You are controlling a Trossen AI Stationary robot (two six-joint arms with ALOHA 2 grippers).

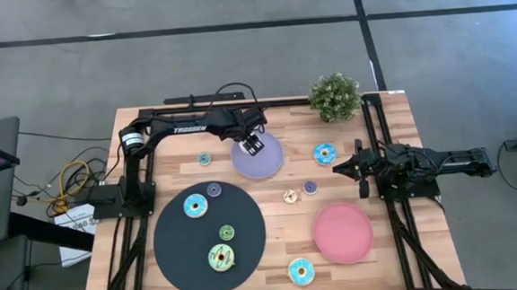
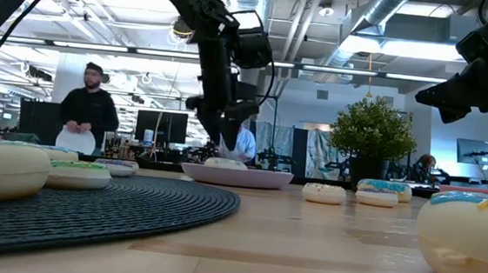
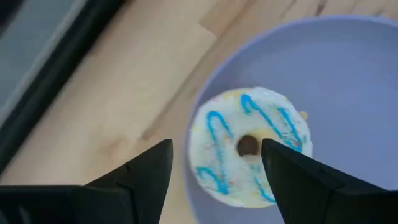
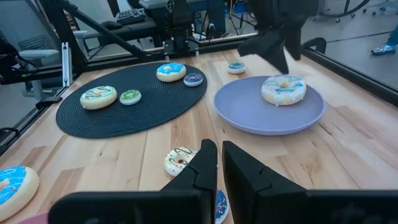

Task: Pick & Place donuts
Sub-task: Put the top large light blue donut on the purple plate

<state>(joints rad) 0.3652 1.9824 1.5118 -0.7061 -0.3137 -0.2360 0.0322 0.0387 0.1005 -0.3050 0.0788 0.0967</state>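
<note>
Between my left gripper's (image 3: 214, 171) open, empty fingers lies a white blue-striped donut (image 3: 249, 146) on the lavender plate (image 3: 348, 74), probably light and rigid, best pinched across its outer rim.

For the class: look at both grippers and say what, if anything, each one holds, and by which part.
Nothing is held. The left gripper hangs open over the white donut, which lies on the lavender plate. The right gripper is shut and empty.

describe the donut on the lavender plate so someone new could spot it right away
Find the round lavender plate near the table's far edge, beside the small potted plant. On it lies a white-iced toy donut with blue squiggle stripes, directly under the left tool. It is the only donut on that plate.
</note>
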